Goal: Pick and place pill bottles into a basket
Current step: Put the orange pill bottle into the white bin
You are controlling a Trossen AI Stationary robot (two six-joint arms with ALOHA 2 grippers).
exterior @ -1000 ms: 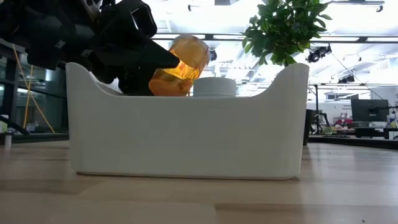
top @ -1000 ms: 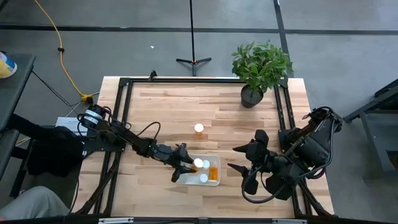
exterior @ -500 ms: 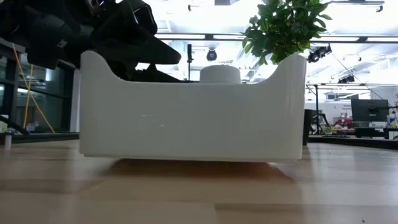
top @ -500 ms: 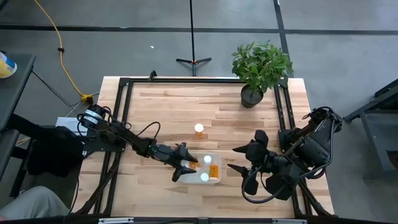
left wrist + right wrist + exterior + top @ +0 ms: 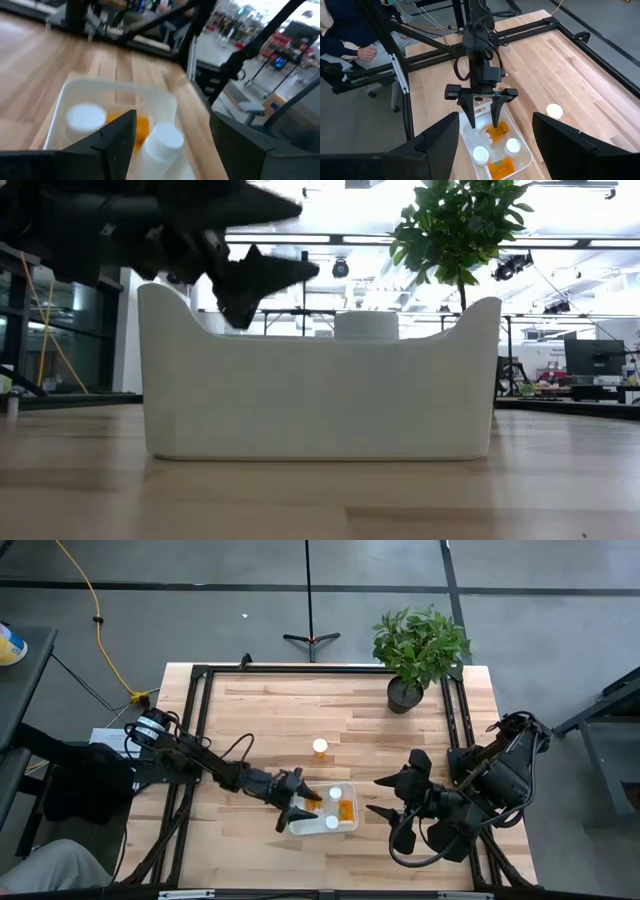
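Note:
The white basket (image 5: pixel 352 827) sits on the table near its front edge, with several orange pill bottles (image 5: pixel 497 131) inside. Two of them show round white caps (image 5: pixel 335 793). One cap (image 5: pixel 365 325) shows above the rim in the low view. Another bottle (image 5: pixel 320 747) stands upright on its base on the table, beyond the basket; it also shows in the right wrist view (image 5: pixel 553 110). My left gripper (image 5: pixel 298 805) is open and empty over the basket's left end, above the rim (image 5: pixel 275 245). My right gripper (image 5: pixel 392 812) is open and empty, to the right of the basket.
A potted plant (image 5: pixel 418 652) stands at the table's far right corner. A black frame (image 5: pixel 200 690) runs along the table's edges. A person's hand (image 5: pixel 365 51) shows beyond the table's left side. Bare wood lies left of and beyond the basket.
My left gripper held an orange bottle above the basket, let it go into the basket, and then rose a little above the rim. The basket has slid slightly toward the table's right edge.

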